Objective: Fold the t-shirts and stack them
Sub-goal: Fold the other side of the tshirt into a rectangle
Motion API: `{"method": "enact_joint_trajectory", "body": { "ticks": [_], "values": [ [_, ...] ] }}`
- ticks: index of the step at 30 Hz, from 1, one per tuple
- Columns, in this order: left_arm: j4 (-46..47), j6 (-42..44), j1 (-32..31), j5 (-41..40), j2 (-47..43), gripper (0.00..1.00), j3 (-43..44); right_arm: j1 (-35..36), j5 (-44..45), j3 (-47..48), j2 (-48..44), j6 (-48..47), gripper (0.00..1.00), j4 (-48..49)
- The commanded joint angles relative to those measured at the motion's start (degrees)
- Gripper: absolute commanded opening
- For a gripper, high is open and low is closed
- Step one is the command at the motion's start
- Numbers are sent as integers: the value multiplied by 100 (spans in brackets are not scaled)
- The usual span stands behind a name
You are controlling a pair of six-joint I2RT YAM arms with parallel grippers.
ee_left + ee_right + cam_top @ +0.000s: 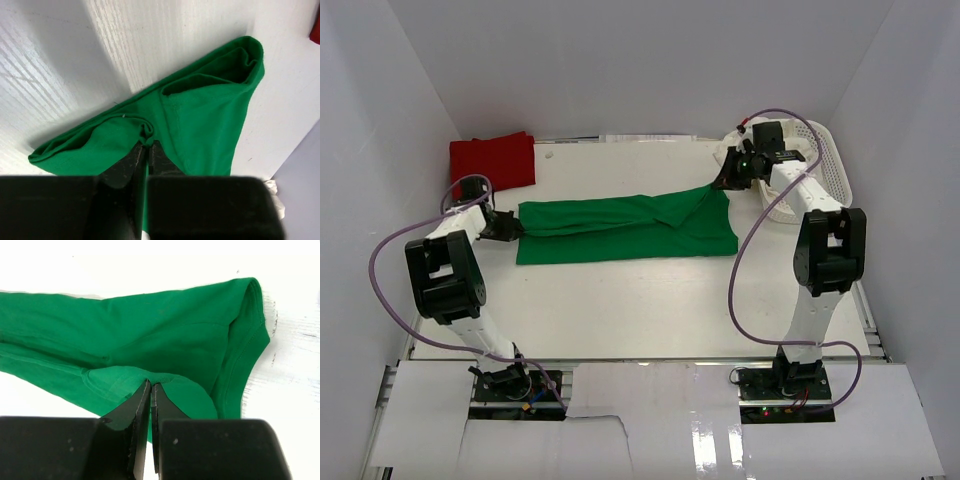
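A bright green t-shirt [620, 230] lies stretched in a long band across the middle of the table. My left gripper [510, 228] holds its left end low over the table. In the left wrist view the fingers [148, 143] pinch a small bunch of green cloth [205, 115]. My right gripper [723, 183] holds the shirt's far right corner. In the right wrist view it [151, 384] is shut on a fold of the green t-shirt [165, 340]. A red t-shirt [492, 160] lies folded at the back left corner.
A white mesh basket [820, 165] stands at the back right, just behind my right arm. White walls close in the table on the left, back and right. The red shirt lies close behind my left arm's wrist.
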Motion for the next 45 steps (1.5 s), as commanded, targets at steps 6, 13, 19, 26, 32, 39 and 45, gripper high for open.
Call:
{"method": "enact_joint_trajectory", "body": {
  "ticks": [6,13,19,26,32,39,45],
  "values": [
    [44,42,-3,36,167,28,247,-50,-157,234,383,82,8,372],
    [105,-107,-11,-79,27,54,160,-50,-122,331,611,109,9,521],
    [983,-555,-11,-377,-764,57,-508,-50,-166,367,638,179,16,697],
    [1827,-460,-11,-562,-1503,66,-861,-50,-166,129,515,214,30,1128],
    [3039,950,-125,891,-1601,69,-809,-41,-507,-64,269,276,61,1664],
    [2224,3236,-1249,1767,-1214,85,-184,266,-729,-351,-37,-286,63,952],
    [2065,4462,-2717,1398,-985,91,-307,880,104,-1039,-741,-1331,65,865]
  ]
}}
